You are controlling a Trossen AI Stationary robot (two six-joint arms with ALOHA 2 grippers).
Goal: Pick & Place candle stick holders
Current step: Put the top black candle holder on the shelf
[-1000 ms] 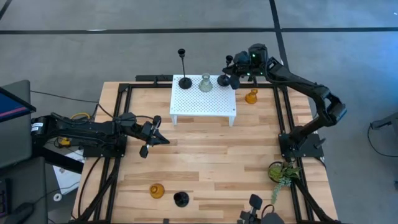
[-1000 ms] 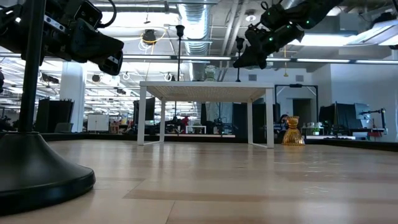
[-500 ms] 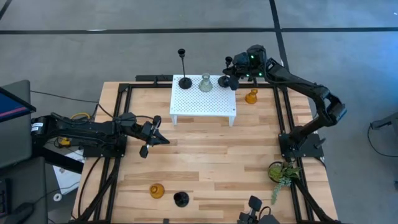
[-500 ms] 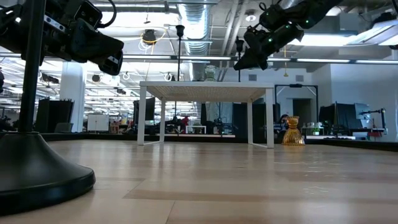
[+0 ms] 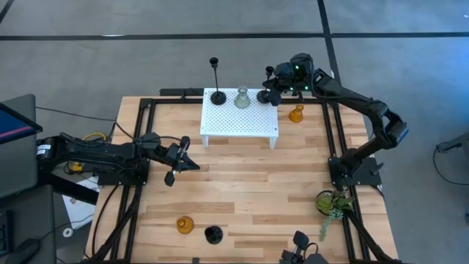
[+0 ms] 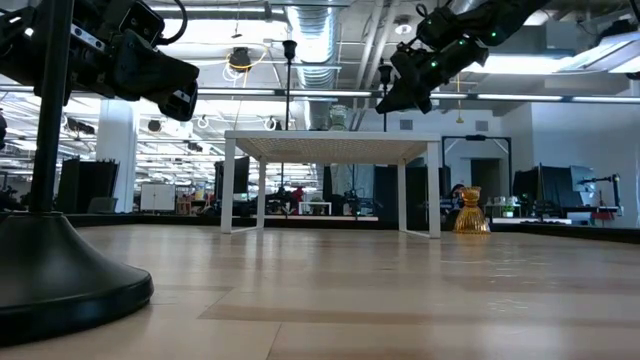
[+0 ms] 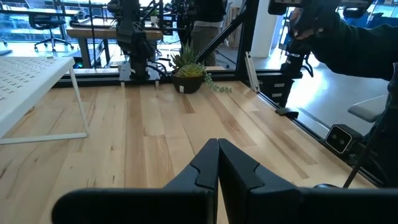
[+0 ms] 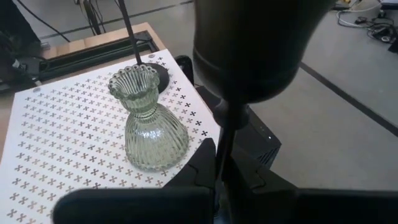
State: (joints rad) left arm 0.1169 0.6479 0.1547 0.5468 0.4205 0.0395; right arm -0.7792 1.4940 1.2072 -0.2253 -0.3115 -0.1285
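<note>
A white perforated stand (image 5: 240, 121) sits at the table's far middle. On it stand a tall thin black candle stick holder (image 5: 217, 95) and a clear glass one (image 8: 149, 127). At the stand's far right corner my right gripper (image 8: 219, 155) is shut on a shorter black thin-stemmed holder (image 5: 264, 95), whose cup (image 8: 255, 50) looms above the fingers. One amber glass holder (image 5: 296, 114) rests on the table right of the stand. Another amber holder (image 5: 185, 224) and a squat black one (image 5: 213, 235) rest near the front edge. My left gripper (image 5: 183, 158) hovers shut at the left, touching nothing. My right gripper pinches the shorter black holder's thin stem (image 8: 222, 140) between its two fingers, below the cup. The fingers come from the table's right, slanting a little downward, and lie across the upright stem. The holder's foot is level with the stand's top (image 6: 384, 130); whether it rests there I cannot tell.
A potted green plant (image 5: 333, 204) stands at the right front by the right arm's base. Black frame rails (image 5: 139, 147) run along the table's sides. Bare wood lies between the stand and the front edge.
</note>
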